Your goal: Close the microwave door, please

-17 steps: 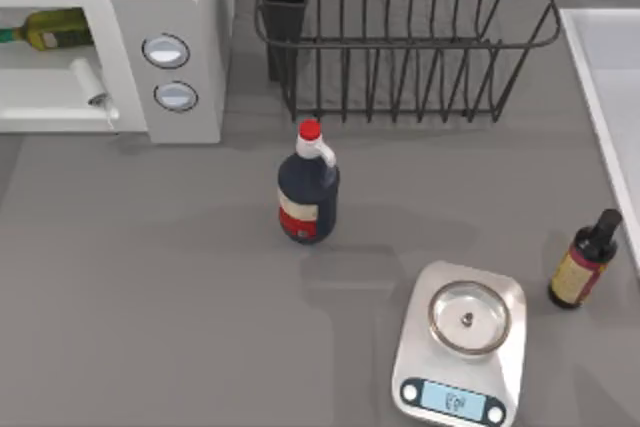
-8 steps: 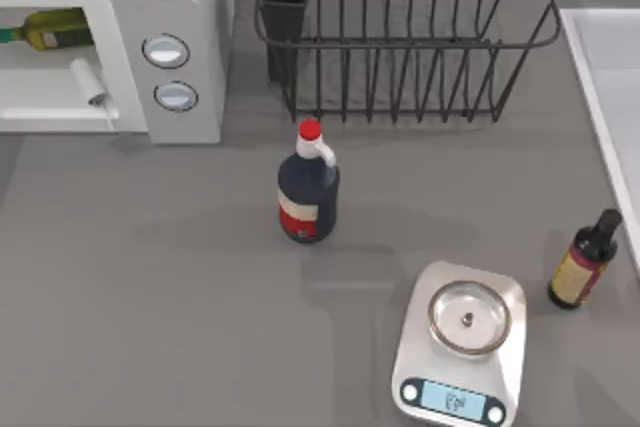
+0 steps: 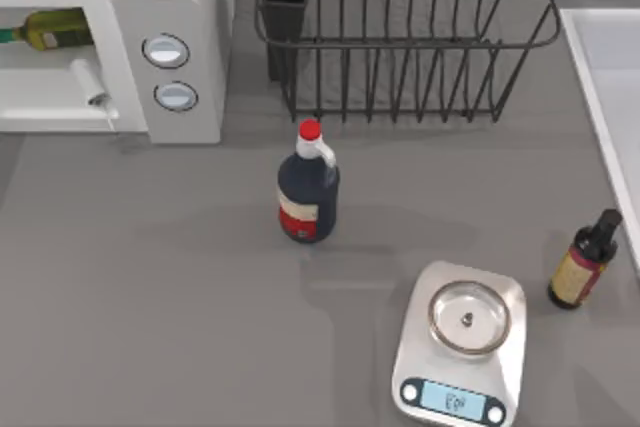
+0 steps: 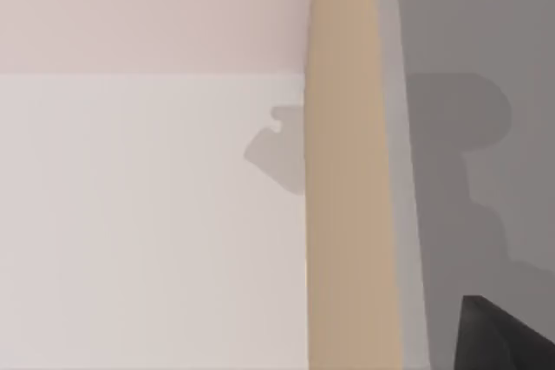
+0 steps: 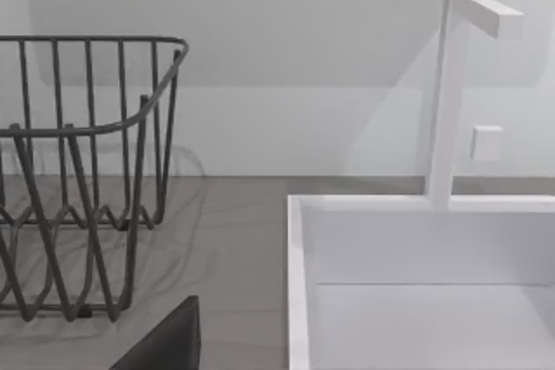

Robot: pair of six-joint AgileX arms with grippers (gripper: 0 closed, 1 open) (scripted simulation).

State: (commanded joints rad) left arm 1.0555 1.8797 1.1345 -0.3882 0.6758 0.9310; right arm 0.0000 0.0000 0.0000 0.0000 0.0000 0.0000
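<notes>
Because the microwave sits at the far left corner of the table in the top view, with its 2 round knobs on the front panel, the left arm is by my judgement the nearer one for this job; the microwave door hangs open, swung out to the left beyond the edge of the top view, and its handle is out of that view too; an olive bottle lies inside the cavity; whether either gripper's fingers are released or clenched I cannot tell; the left wrist view faces a pale wall and a tan strip, the right wrist view faces the wire rack and the white sink, well apart from the door
</notes>
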